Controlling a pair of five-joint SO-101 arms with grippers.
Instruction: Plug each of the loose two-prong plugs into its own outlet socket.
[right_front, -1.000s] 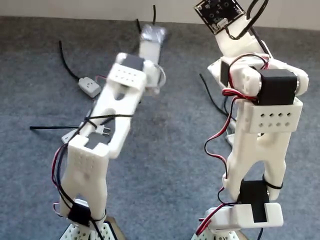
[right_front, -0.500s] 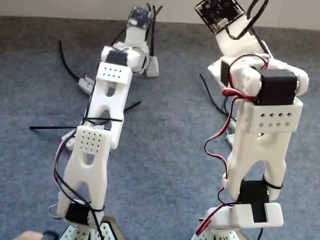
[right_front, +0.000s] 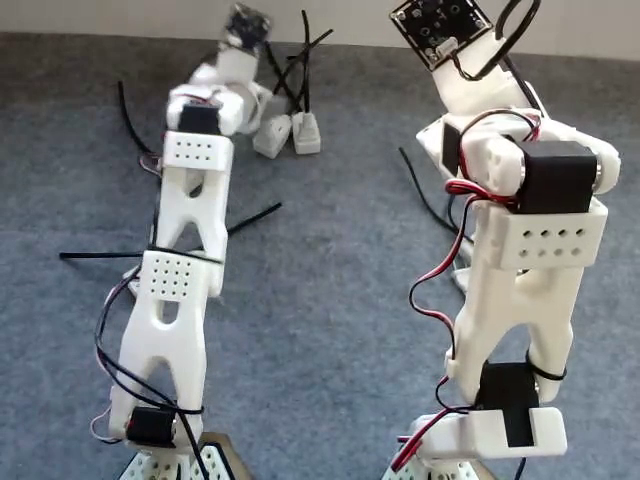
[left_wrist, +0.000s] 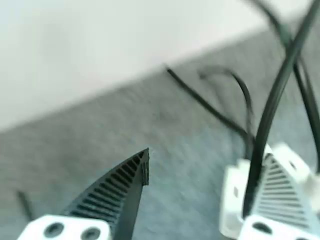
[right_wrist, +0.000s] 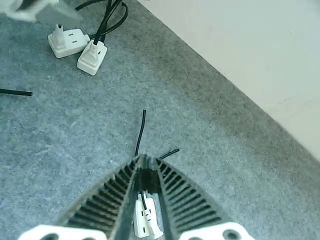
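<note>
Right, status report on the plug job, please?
Left end effector open beside two sockets. Right end effector shut, third socket under it. Loose cords across the mat.

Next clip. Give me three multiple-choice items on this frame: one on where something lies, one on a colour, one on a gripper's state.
1. Where do the white socket blocks lie?
A. beside the far end of the left arm
B. at the right arm's base
C. on top of the right arm

2. What colour are their cords?
A. red
B. black
C. white

3. How does the left gripper stand?
A. shut on a plug
B. shut and empty
C. open

Key: 1 A, the high view shows them on the carpet by that arm's outstretched end. 2 B, black cords run off from both blocks. 3 C, the left wrist view shows its two fingers wide apart.
</note>
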